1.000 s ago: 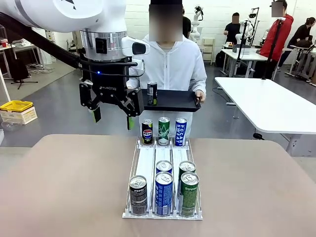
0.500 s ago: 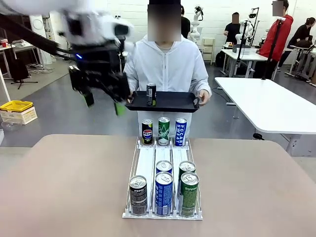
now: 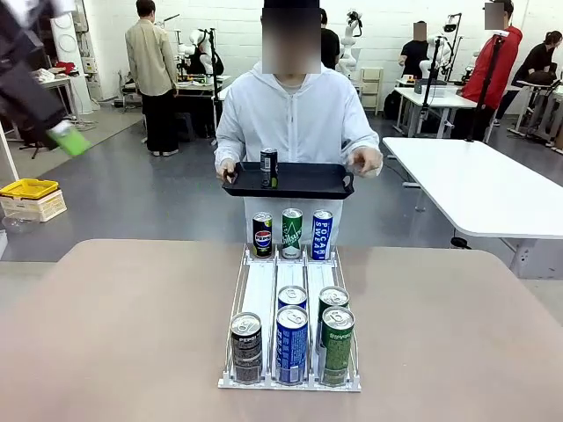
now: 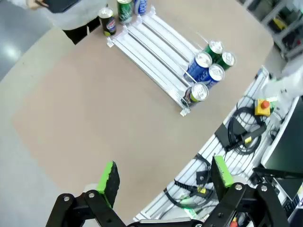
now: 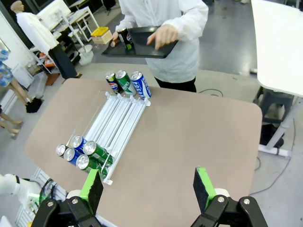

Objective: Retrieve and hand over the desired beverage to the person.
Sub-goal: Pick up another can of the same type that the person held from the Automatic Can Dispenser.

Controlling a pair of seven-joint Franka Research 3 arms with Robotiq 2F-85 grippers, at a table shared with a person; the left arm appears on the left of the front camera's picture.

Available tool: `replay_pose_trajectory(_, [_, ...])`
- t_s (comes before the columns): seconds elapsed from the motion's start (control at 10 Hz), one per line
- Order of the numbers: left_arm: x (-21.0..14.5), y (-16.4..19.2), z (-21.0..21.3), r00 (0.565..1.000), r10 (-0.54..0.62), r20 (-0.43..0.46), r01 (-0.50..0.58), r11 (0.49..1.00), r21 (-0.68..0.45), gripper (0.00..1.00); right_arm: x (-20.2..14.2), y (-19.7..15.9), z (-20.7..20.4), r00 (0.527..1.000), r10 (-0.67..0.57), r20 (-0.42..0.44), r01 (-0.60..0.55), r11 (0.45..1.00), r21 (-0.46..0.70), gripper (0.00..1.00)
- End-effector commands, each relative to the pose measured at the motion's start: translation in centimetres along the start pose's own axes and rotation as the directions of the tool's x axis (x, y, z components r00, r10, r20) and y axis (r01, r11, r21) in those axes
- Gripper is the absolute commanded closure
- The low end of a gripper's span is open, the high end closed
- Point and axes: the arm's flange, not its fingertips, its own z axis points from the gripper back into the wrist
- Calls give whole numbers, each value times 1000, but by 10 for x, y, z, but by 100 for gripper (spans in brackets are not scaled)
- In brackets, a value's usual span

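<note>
"POCARI SWEAT" runs down the blue-and-white drink can (image 3: 322,235) at the far end of the white wire rack (image 3: 262,290). The black can (image 3: 262,235) in the same row reads "pepsi", and the near dark grey can (image 3: 246,349) reads "PEPSI". The other labels are too small to read.

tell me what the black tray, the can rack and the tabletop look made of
Tray: probably plastic, black with a soft sheen and a moulded raised rim.
Can rack: likely plastic, with glossy white lanes and seemingly clear dividers.
Tabletop: perhaps laminate, matte tan, even in colour with no grain and rounded corners.
</note>
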Motion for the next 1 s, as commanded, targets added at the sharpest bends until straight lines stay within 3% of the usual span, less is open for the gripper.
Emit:
replay_pose_trajectory(0.0, [-36, 15, -10, 989, 54, 139, -47, 997, -55, 0, 0, 0, -2, 1000, 4, 2, -4, 1000, 19, 0])
replay_pose_trajectory(0.3, [-52, 28, 1, 982, 58, 177, -44, 996, -82, 0, 0, 0, -2, 1000, 4, 2, -4, 1000, 19, 0])
replay_pose_trajectory(0.9, [-53, 27, 4, 985, 86, 148, -76, 994, -75, 0, 0, 0, -2, 1000, 4, 2, -4, 1000, 19, 0])
